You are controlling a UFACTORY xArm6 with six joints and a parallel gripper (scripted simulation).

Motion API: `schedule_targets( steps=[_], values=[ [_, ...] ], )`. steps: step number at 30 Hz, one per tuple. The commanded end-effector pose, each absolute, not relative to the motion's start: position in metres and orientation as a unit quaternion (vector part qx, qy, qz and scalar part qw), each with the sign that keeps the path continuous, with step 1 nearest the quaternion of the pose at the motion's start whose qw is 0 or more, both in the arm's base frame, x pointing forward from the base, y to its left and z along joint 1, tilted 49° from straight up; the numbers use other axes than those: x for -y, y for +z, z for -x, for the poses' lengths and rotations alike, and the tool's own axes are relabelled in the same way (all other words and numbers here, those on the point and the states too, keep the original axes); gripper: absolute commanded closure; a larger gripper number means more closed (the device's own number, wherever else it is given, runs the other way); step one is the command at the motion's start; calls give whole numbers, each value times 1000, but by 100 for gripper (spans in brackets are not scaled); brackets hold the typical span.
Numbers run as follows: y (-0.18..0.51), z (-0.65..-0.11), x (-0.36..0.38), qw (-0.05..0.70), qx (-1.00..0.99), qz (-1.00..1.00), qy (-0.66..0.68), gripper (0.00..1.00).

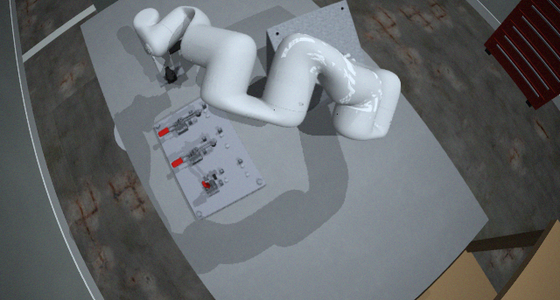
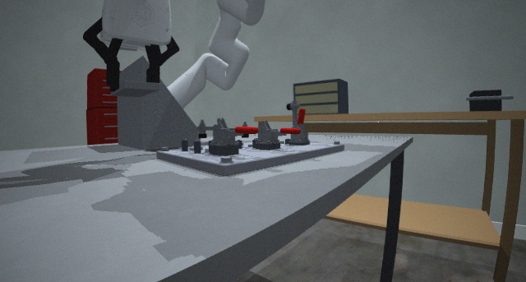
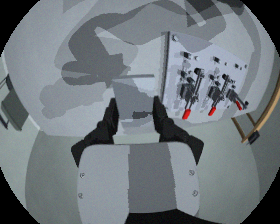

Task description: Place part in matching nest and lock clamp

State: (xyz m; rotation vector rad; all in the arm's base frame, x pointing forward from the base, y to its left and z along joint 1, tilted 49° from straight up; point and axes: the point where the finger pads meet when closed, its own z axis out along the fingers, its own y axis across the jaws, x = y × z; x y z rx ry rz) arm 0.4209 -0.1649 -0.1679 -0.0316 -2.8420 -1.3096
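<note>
My gripper (image 1: 170, 74) (image 2: 132, 74) (image 3: 135, 104) is shut on the part (image 2: 133, 91) (image 3: 132, 94), a flat grey slab that I hold level, well above the table and beyond the far end of the fixture plate (image 1: 249, 183) (image 2: 288, 152) (image 3: 204, 56). In the top view the wrist hides most of the part. The plate carries three clamps with red handles. Two handles (image 1: 164, 132) (image 1: 177, 162) (image 2: 246, 130) (image 2: 290, 131) lie flat. The third handle (image 1: 206, 184) (image 2: 301, 115) stands upright, at the nest farthest from my gripper.
The grey pedestal (image 1: 315, 24) (image 2: 152, 117) of the arm's base stands just behind the gripper. A red cabinet (image 1: 525, 42) (image 2: 99, 109) and a wooden bench (image 2: 411, 117) stand off the table. The table's edge (image 2: 349, 183) runs close to the plate.
</note>
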Motion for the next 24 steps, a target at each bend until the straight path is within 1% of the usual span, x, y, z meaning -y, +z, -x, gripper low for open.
schedule_targets(
  steps=[1,24],
  values=[
    [-168,-418,165,4,909,10,-417,100],
    [-179,-381,152,4,909,10,-417,100]
  ],
)
